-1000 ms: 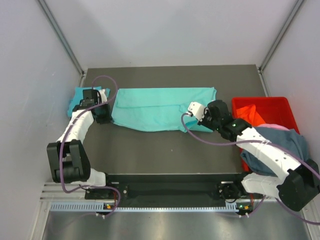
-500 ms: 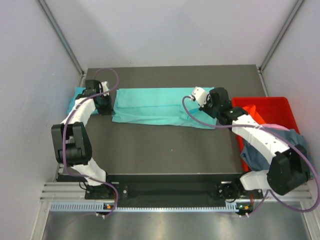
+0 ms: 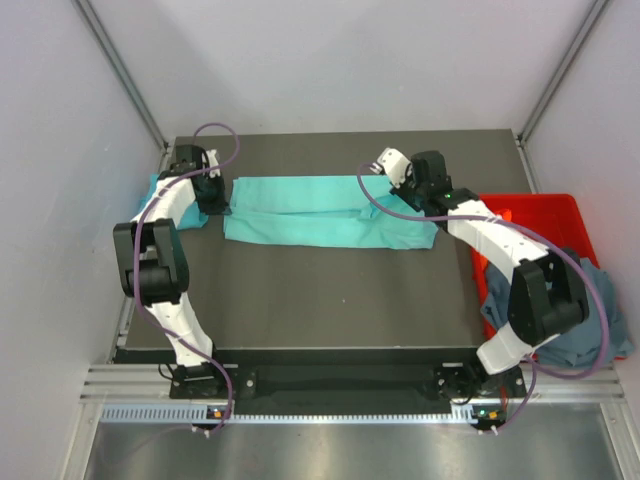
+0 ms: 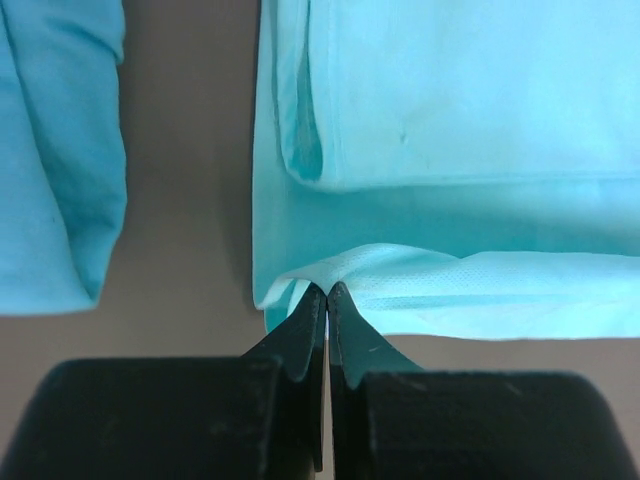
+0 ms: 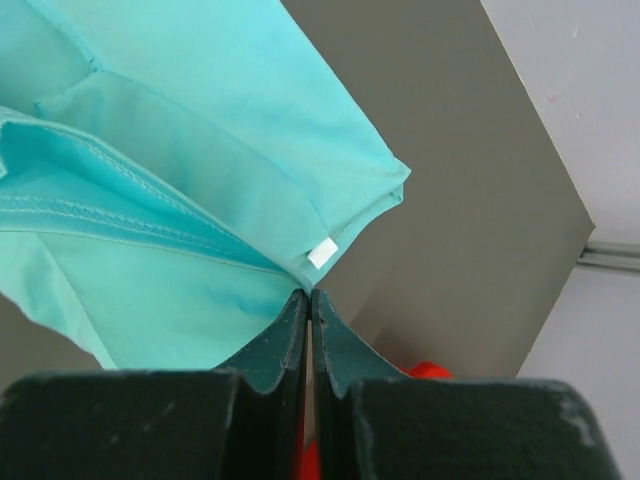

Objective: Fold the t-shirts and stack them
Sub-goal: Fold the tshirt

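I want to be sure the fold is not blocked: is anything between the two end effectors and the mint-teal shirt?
Nothing visible stands between them. The left end effector and the right end effector are each shut on an edge of the mint-teal shirt. The cyan-blue shirt lies apart, on its left.

No legible text, brand, number or sign found in any view. Only candidate noted: small white tag (image 5: 322,253) sewn at the hem corner of the mint-teal t-shirt (image 5: 190,130), seen in the right wrist view. Looked blank, or print too small to make out. Checked the overhead view as well: nothing readable there.
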Available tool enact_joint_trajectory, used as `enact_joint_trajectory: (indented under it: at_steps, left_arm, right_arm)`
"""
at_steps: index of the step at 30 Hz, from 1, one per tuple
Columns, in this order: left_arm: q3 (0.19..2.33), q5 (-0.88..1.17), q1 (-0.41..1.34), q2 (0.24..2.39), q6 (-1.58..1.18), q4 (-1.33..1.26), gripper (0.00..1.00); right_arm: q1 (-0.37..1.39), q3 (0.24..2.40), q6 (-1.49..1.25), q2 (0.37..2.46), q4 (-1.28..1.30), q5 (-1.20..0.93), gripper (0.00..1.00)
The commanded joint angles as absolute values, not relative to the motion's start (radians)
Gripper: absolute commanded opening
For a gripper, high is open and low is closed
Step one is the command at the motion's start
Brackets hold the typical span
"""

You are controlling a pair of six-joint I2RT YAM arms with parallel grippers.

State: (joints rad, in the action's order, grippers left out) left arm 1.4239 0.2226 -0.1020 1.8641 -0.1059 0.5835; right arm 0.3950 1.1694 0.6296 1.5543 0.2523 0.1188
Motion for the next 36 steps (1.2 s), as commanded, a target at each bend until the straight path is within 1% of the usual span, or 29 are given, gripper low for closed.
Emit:
enact_joint_trajectory:
  at_steps: [1,18,24,36]
  left_arm:
    - [1.517,0.213,-0.100,1.900,-0.120,0.572,0.00]
    - [1.730,0.202,-0.100,2.127,-0.146,0.592,0.00]
    - [1.762,0.204,-0.100,2.158,-0.166,0.575,0.00]
    - [1.801,0.205,-0.100,2.175,-0.169,0.565,0.00]
  right_arm:
    - [0.370,1.247,0.611,1.609,0.178,0.113,0.00]
    - [0.310,1.419,0.595,1.848,0.114,0.104,0.00]
    - [0.304,1.488,0.586,1.930,0.113,0.107,0.00]
    - [0.293,1.491,0.560,1.976,0.066,0.153,0.00]
